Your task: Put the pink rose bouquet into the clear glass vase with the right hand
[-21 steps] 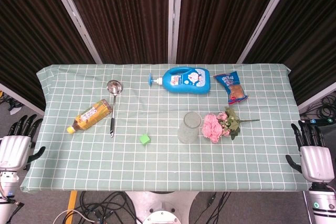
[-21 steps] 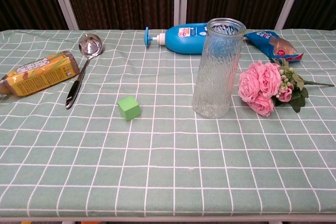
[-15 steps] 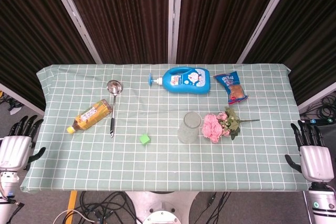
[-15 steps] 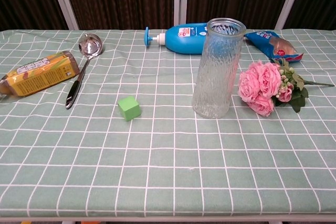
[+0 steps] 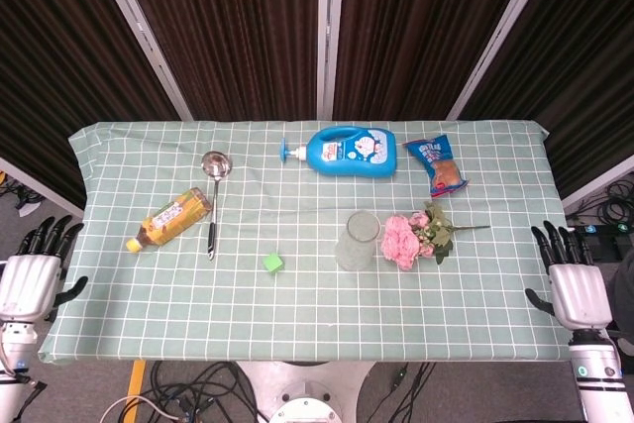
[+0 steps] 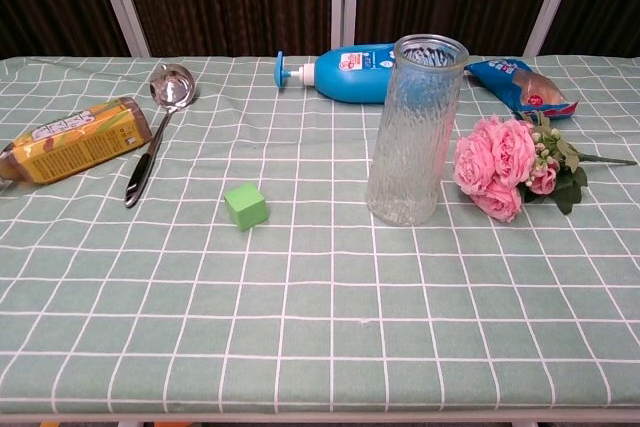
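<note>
The pink rose bouquet (image 5: 411,237) lies flat on the checked cloth, blooms toward the vase, stem pointing right; the chest view shows the bouquet (image 6: 505,177) just right of the vase. The clear glass vase (image 5: 358,241) stands upright near the table's middle, and the chest view shows the vase (image 6: 414,130) empty. My right hand (image 5: 573,289) hovers off the table's right front corner, fingers spread, holding nothing, well away from the bouquet. My left hand (image 5: 30,279) hangs beyond the left edge, fingers apart and empty. Neither hand appears in the chest view.
A blue pump bottle (image 5: 347,151) and a snack packet (image 5: 438,165) lie at the back. A ladle (image 5: 212,195) and a yellow drink bottle (image 5: 170,219) lie on the left. A small green cube (image 5: 273,263) sits left of the vase.
My right hand has shifted left and slightly down, closer to the table's right front corner. The left hand and all objects stay where they were.
</note>
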Available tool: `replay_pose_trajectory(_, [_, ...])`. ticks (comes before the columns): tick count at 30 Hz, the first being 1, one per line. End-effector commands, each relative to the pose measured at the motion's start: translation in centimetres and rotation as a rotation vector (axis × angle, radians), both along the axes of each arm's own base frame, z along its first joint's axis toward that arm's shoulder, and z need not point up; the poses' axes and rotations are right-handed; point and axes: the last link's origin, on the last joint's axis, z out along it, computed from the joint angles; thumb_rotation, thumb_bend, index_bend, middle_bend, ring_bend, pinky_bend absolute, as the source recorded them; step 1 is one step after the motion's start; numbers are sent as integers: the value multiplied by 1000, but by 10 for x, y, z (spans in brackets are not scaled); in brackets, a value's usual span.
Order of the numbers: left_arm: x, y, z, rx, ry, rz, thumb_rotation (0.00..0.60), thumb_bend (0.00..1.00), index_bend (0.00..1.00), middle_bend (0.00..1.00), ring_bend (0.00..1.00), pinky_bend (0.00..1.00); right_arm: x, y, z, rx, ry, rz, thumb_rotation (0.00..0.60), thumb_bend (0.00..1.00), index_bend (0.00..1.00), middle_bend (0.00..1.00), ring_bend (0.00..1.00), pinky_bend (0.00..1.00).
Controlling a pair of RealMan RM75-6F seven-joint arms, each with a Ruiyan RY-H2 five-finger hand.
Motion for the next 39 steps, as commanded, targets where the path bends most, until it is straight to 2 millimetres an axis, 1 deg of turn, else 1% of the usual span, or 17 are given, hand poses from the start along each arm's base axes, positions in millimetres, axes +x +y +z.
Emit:
replay_pose_trajectory(1, [0, -1, -1, 1, 2, -2, 600, 209, 139, 80, 39, 182, 12, -17, -7, 34, 21, 25, 600, 63, 0, 0, 0, 0])
replay_pose_trajectory(5, [-3, 0, -2, 6, -6, 5, 600, 210, 138, 80, 39, 182, 21, -40, -20, 88, 40, 29, 600, 53, 0, 0, 0, 0])
replay_pose_trajectory(12, [-4, 1, 0, 13, -1, 0, 600, 210, 135, 80, 39, 182, 36, -83, -54, 220, 92, 20, 600, 32, 0, 0, 0, 0])
replay_pose_trajectory(18, [-4, 0, 1, 14, 3, -6, 600, 210, 136, 80, 39, 182, 57, -103, -87, 284, 132, 64, 600, 30, 0, 0, 0, 0])
replay_pose_trajectory(21, [-5, 0, 2, 16, -10, -3, 600, 210, 136, 80, 39, 181, 62, -112, -103, 316, 118, 51, 600, 29, 0, 0, 0, 0])
replay_pose_trajectory(24, [-5, 0, 2, 11, -42, 4, 600, 209, 136, 80, 39, 181, 67, -118, -116, 345, 149, 61, 600, 25, 0, 0, 0, 0])
replay_pose_trajectory(27, [-6, 0, 4, 13, -33, 0, 600, 209, 136, 80, 39, 182, 72, -123, -128, 361, 149, 60, 600, 24, 0, 0, 0, 0])
replay_pose_trajectory(30, [-8, -1, 5, 16, -1, -2, 600, 209, 136, 80, 39, 181, 78, -129, -138, 368, 151, 67, 600, 24, 0, 0, 0, 0])
replay_pose_trajectory(33, [-10, -2, 5, 13, -5, 8, 600, 210, 136, 80, 39, 181, 83, -132, -145, 378, 156, 75, 600, 23, 0, 0, 0, 0])
replay_pose_trajectory(39, [-13, -3, 6, 12, -1, 15, 600, 210, 136, 80, 39, 181, 92, -136, -157, 397, 164, 87, 600, 24, 0, 0, 0, 0])
